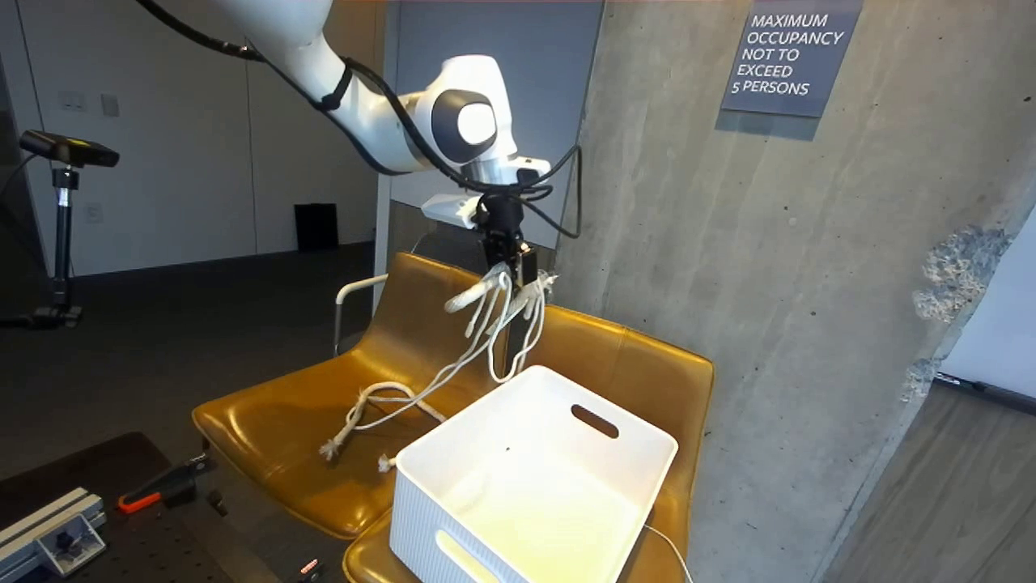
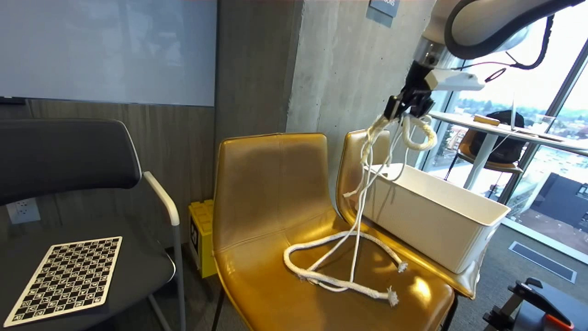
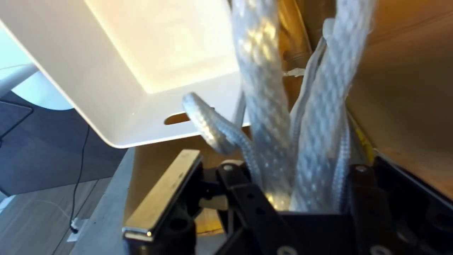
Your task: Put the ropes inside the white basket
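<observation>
The cream-white ropes dangle in a tangle below my gripper, which is shut on them. In an exterior view, thick loops of the ropes stick out beside the gripper, and thin strands run down to tails on a tan seat, outside the basket. The white basket rests on the neighbouring chair, its opening facing up; its side wall shows too. My gripper is above and beyond the basket's far rim. In the wrist view the ropes cover part of the basket and hang between the fingers.
Two tan chairs stand side by side, with backrests close to the ropes and a concrete wall behind. A dark chair holds a checkered board. Tools lie at the lower left of an exterior view.
</observation>
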You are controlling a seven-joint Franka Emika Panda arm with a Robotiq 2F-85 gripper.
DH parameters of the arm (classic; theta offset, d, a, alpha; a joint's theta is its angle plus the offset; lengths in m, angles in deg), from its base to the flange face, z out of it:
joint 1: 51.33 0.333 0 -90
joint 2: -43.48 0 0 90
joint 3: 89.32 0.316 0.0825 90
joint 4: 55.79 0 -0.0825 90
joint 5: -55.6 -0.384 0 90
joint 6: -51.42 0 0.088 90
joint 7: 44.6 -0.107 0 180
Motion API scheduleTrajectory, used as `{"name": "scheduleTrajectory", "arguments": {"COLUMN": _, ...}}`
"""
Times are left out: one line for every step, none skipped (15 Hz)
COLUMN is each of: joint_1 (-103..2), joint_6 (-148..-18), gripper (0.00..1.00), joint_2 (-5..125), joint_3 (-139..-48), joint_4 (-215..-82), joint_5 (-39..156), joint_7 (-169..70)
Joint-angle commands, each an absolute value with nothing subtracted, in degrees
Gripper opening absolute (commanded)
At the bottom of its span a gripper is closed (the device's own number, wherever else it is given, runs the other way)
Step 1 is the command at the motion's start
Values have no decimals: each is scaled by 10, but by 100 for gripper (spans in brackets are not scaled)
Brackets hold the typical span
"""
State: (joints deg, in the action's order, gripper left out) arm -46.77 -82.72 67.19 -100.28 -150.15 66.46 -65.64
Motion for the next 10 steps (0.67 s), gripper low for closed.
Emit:
{"name": "scheduleTrajectory", "arguments": {"joint_1": -520, "joint_6": -789, "gripper": 0, "joint_2": 622, "joint_3": -1014, "joint_4": -1485, "joint_5": 657, "joint_7": -643}}
{"name": "scheduleTrajectory", "arguments": {"joint_1": -537, "joint_6": -779, "gripper": 0, "joint_2": 614, "joint_3": -1018, "joint_4": -1474, "joint_5": 654, "joint_7": -636}}
{"name": "scheduleTrajectory", "arguments": {"joint_1": -555, "joint_6": -768, "gripper": 0, "joint_2": 606, "joint_3": -1023, "joint_4": -1464, "joint_5": 652, "joint_7": -630}}
{"name": "scheduleTrajectory", "arguments": {"joint_1": -573, "joint_6": -758, "gripper": 0, "joint_2": 600, "joint_3": -1027, "joint_4": -1451, "joint_5": 648, "joint_7": -619}}
{"name": "scheduleTrajectory", "arguments": {"joint_1": -591, "joint_6": -743, "gripper": 0, "joint_2": 596, "joint_3": -1032, "joint_4": -1432, "joint_5": 644, "joint_7": -608}}
{"name": "scheduleTrajectory", "arguments": {"joint_1": -608, "joint_6": -730, "gripper": 0, "joint_2": 595, "joint_3": -1036, "joint_4": -1412, "joint_5": 639, "joint_7": -595}}
{"name": "scheduleTrajectory", "arguments": {"joint_1": -625, "joint_6": -715, "gripper": 0, "joint_2": 593, "joint_3": -1040, "joint_4": -1390, "joint_5": 632, "joint_7": -580}}
{"name": "scheduleTrajectory", "arguments": {"joint_1": -643, "joint_6": -695, "gripper": 0, "joint_2": 595, "joint_3": -1041, "joint_4": -1360, "joint_5": 620, "joint_7": -559}}
{"name": "scheduleTrajectory", "arguments": {"joint_1": -656, "joint_6": -674, "gripper": 0, "joint_2": 597, "joint_3": -1043, "joint_4": -1333, "joint_5": 611, "joint_7": -540}}
{"name": "scheduleTrajectory", "arguments": {"joint_1": -665, "joint_6": -665, "gripper": 0, "joint_2": 602, "joint_3": -1042, "joint_4": -1320, "joint_5": 604, "joint_7": -530}}
